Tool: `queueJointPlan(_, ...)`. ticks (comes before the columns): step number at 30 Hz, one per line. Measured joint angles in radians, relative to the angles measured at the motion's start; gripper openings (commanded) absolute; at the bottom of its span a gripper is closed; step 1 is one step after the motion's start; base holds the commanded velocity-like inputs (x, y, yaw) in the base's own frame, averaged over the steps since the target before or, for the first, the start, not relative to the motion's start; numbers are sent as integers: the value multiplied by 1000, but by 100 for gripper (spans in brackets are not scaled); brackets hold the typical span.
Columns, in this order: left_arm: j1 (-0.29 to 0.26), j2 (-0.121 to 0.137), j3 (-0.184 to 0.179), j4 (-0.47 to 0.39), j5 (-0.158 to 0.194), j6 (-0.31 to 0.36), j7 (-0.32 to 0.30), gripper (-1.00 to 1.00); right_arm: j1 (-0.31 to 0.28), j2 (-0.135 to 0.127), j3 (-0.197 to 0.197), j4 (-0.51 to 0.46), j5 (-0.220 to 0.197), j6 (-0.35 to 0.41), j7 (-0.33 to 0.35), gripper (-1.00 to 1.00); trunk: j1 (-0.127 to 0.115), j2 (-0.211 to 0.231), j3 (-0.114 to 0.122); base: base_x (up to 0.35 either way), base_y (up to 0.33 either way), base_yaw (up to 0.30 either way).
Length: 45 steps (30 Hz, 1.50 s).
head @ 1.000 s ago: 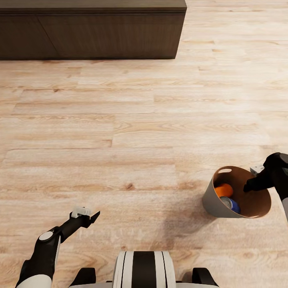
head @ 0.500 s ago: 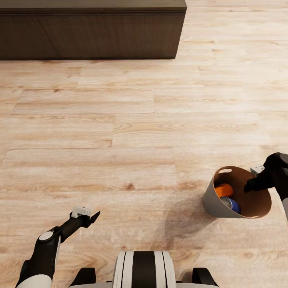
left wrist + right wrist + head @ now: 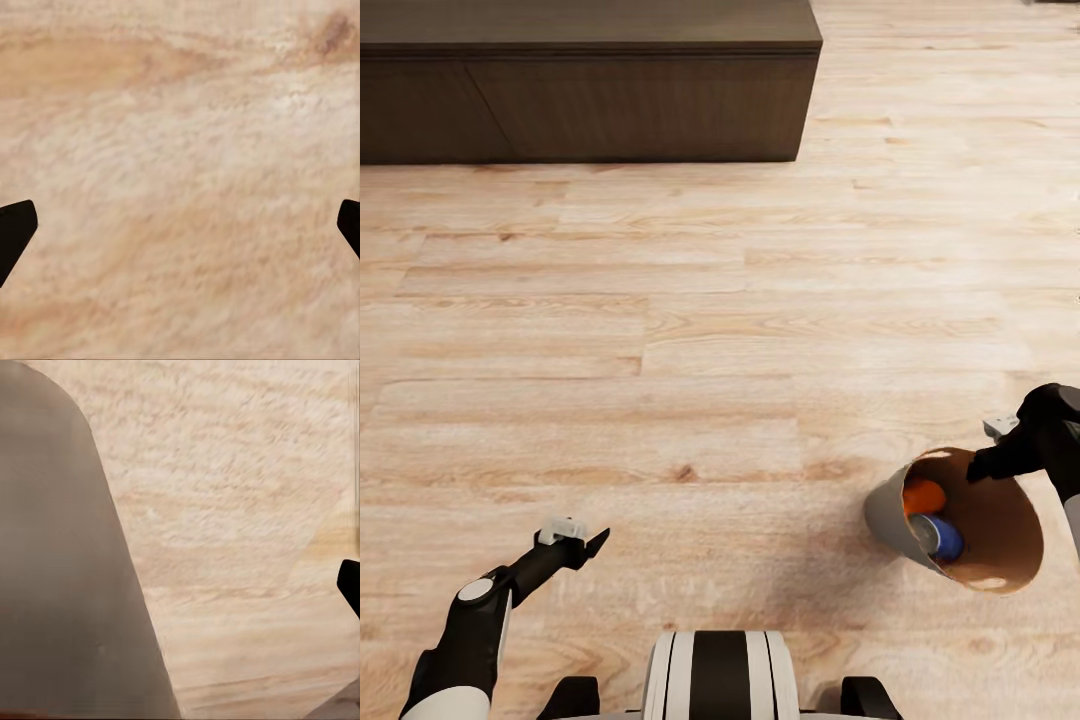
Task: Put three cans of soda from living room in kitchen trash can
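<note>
**Tilted bin with two cans showing, an open pincer at its rim**

Nearest the camera in the head view, the robot's white-and-black striped trunk [image 3: 720,675] is cut off by the lower edge. Just beyond it on the left, the left pincer [image 3: 592,545] hangs over bare floor; in the left wrist view its two dark fingertips [image 3: 15,232] sit at opposite edges, spread wide with nothing between them.

On the right, the tapered round bin [image 3: 887,515], matte grey-beige outside and smooth brown inside, leans with its mouth tipped toward the robot. Inside lie an orange drink can [image 3: 924,496] and a dark blue drink can with a silver top [image 3: 940,538], touching each other; whether a third can lies inside cannot be told. The right pincer [image 3: 982,467] sits at the bin's far rim, open and not pinching it, though its fingers are hard to make out. The right wrist view shows the bin's grey wall close up.

The pale wood-grain plank floor [image 3: 690,330] stretches away to a long low dark-brown cabinet [image 3: 590,95], cut off at the top and left.
</note>
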Motion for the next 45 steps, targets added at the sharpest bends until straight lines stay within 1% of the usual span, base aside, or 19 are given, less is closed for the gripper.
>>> queueJointPlan(6, 0, 1, 0, 7, -2, 1, 15, 100, 0, 0, 0, -3, 0, 0, 1, 100, -3, 1, 23, 0, 0, 0)
queueJointPlan(10, 0, 2, 0, 55, -1, 1, 17, 100, 0, 0, 1, -3, 0, 0, 1, 100, -4, 2, 39, 0, 0, 0)
queueJointPlan(36, 0, 2, 0, 82, -2, 2, 19, 100, 7, -3, 0, -11, -2, 0, 15, 100, -104, 183, 120, 0, 0, 0)
queueJointPlan(39, 0, 2, 0, 84, -2, 2, 20, 100, 32, -1, -1, -59, -2, 0, 16, 100, -115, 204, 130, 0, 0, 0)
queueJointPlan(40, 0, 2, 0, 85, -1, 2, 31, 100, 69, -1, -2, -122, -4, 0, 17, 100, -119, 211, 133, 0, 0, 0)
queueJointPlan(42, 0, 2, 0, 85, -1, 2, 35, 100, 89, 0, -3, -153, -4, 0, 26, 100, -127, 225, 139, 0, 0, 0)
queueJointPlan(43, 0, 2, 0, 85, -2, 2, 38, 100, 100, -1, -3, -169, -3, 0, 45, 100, -131, 232, 142, 0, 0, 0)
queueJointPlan(44, 0, 3, 0, 88, -2, 2, 40, 100, 127, -2, -6, -193, -2, 0, 64, 100, -134, 239, 145, 0, 0, 0)
queueJointPlan(45, 0, 3, 0, 92, -2, 2, 40, 100, 140, -3, -7, -204, -2, 0, 66, 100, -138, 246, 148, 0, 0, 0)
